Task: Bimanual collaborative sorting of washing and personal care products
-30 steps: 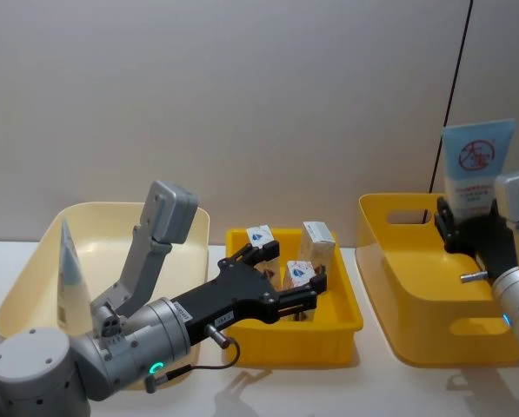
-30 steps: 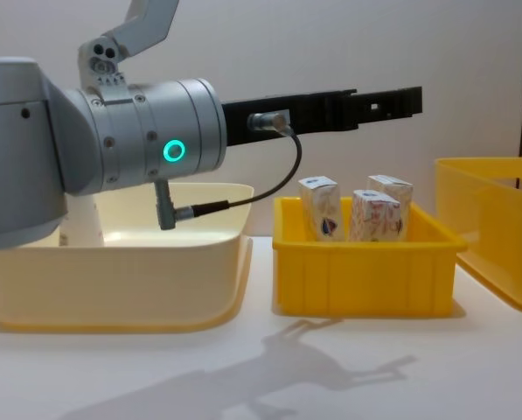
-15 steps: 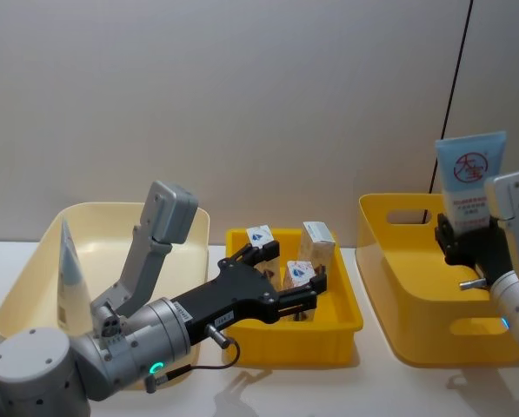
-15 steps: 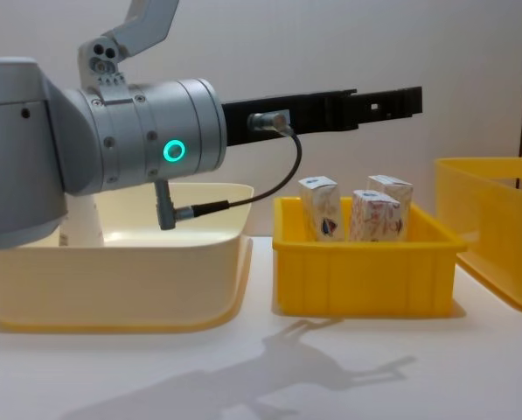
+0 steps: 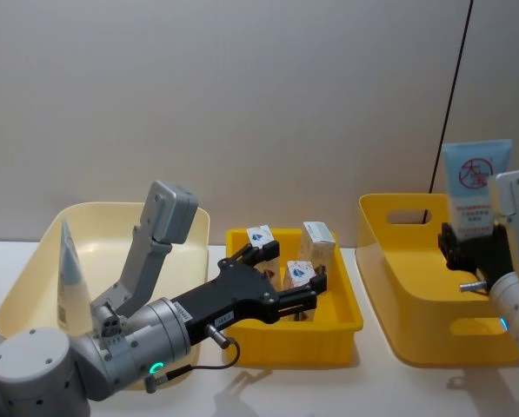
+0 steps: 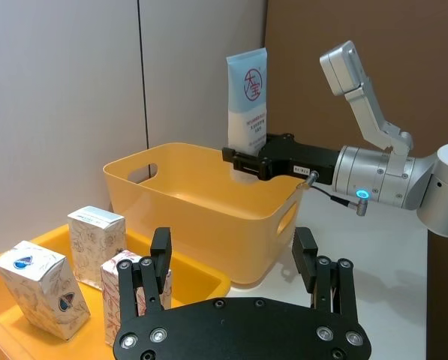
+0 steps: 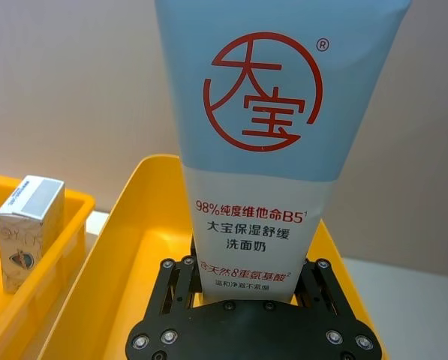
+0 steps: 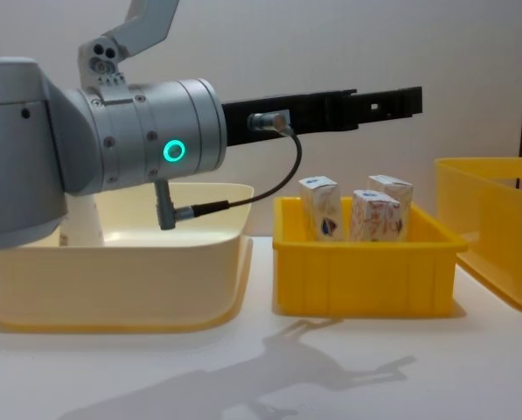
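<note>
Before a plain grey wall [image 5: 198,104], your right gripper [image 5: 470,243] is clamped on the light-blue squeeze tube [image 5: 476,178], upright above the deep yellow plastic bin [image 5: 415,291]. Lower it well inside before you release. Your left gripper [image 5: 292,268] hovers spread over the small white cartons [image 5: 317,241].

Along the table's [image 5: 376,391] back edge, a tube [image 5: 69,280] leans in the left bin [image 5: 23,280], three cartons [image 5: 316,241] stand in the middle tray [image 5: 285,344], and a second tube [image 5: 475,187] is upright over the right bin [image 5: 400,291].
</note>
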You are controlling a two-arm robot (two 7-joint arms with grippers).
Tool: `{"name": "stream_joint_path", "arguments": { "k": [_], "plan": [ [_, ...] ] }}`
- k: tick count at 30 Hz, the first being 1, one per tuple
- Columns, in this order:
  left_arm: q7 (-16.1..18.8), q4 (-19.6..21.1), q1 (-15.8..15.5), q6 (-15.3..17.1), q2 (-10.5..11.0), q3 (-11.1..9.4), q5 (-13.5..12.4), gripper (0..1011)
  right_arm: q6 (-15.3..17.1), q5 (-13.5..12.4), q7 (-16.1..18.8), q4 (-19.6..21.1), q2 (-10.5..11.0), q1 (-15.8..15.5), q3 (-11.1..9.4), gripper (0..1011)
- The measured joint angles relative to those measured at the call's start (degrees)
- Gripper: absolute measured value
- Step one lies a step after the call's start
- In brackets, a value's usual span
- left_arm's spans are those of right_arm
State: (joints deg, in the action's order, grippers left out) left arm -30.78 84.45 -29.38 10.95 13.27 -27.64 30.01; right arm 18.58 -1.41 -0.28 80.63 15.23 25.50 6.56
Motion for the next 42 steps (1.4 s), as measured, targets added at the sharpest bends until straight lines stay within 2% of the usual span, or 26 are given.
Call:
{"name": "stream_joint_path", "arguments": {
  "k": [12,22,25,26,27,28,31,35,39,42],
  "plan": [
    [0.0,0.0,0.0,0.0,0.0,0.0,0.0,1003,4.7,-1.3,-0.1,1.3,-1.7,-1.6,-1.4,544],
    [0.0,0.0,0.0,0.0,0.0,0.0,0.0,1003,5.8,-1.3,0.0,1.4,-2.3,-2.2,-1.5,542],
    [0.0,0.0,0.0,0.0,0.0,0.0,0.0,1003,6.0,-1.2,0.0,1.4,-2.5,-2.4,-1.6,623],
    [0.0,0.0,0.0,0.0,0.0,0.0,0.0,1003,6.0,-1.2,0.0,1.4,-2.5,-2.4,-1.6,623],
    [0.0,0.0,0.0,0.0,0.0,0.0,0.0,1004,6.1,-1.1,0.0,1.4,-2.5,-2.4,-1.6,674],
    [0.0,0.0,0.0,0.0,0.0,0.0,0.0,1003,6.1,-1.1,0.0,1.4,-2.5,-2.4,-1.6,674],
    [0.0,0.0,0.0,0.0,0.0,0.0,0.0,1003,6.3,-1.0,0.0,1.5,-2.6,-2.5,-1.6,811],
    [0.0,0.0,0.0,0.0,0.0,0.0,0.0,1003,6.3,-0.9,0.0,1.5,-2.7,-2.6,-1.6,927],
    [0.0,0.0,0.0,0.0,0.0,0.0,0.0,1003,6.4,-0.9,0.0,1.5,-2.8,-2.7,-1.6,1000],
    [0.0,0.0,0.0,0.0,0.0,0.0,0.0,1004,6.5,-0.9,0.0,1.5,-2.8,-2.7,-1.6,1001]
  ]
}}
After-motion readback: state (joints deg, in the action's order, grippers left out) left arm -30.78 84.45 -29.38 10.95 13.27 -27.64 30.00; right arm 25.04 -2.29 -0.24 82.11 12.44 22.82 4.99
